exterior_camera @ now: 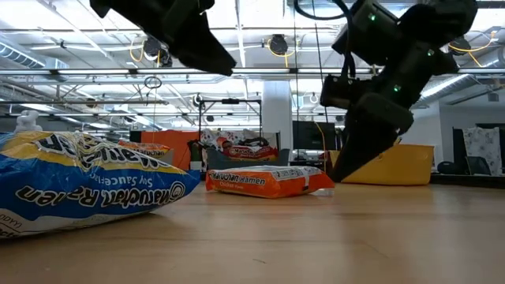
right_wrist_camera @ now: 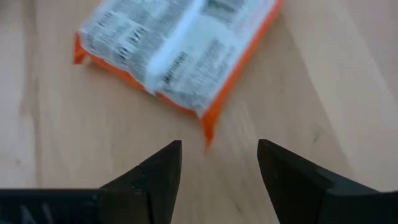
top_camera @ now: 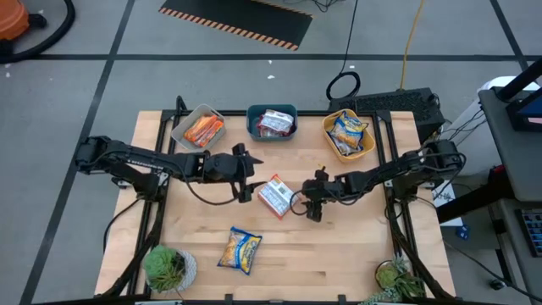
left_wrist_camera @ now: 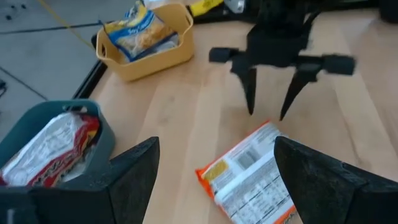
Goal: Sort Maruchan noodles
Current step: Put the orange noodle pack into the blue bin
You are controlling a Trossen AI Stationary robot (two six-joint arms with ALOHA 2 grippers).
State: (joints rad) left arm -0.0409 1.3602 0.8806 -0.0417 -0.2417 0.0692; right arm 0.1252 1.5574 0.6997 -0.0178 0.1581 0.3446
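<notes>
Packet: we see orange packet (top_camera: 274,196) lying flat mid-table, untouched.
R gripper (top_camera: 311,206): at its 3 o'clock, fingers apart, empty.
L gripper (top_camera: 246,174): at its 10 o'clock, spread wide, empty.

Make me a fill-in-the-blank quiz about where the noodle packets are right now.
1. The orange packet lies on the table between the two ____.
2. The yellow-and-blue packet on the table lies near the ____ plant.
3. The teal tub holds a ____ packet.
4. The right gripper holds ____.

Answers: grippers; left; silver-white and red; nothing
</notes>
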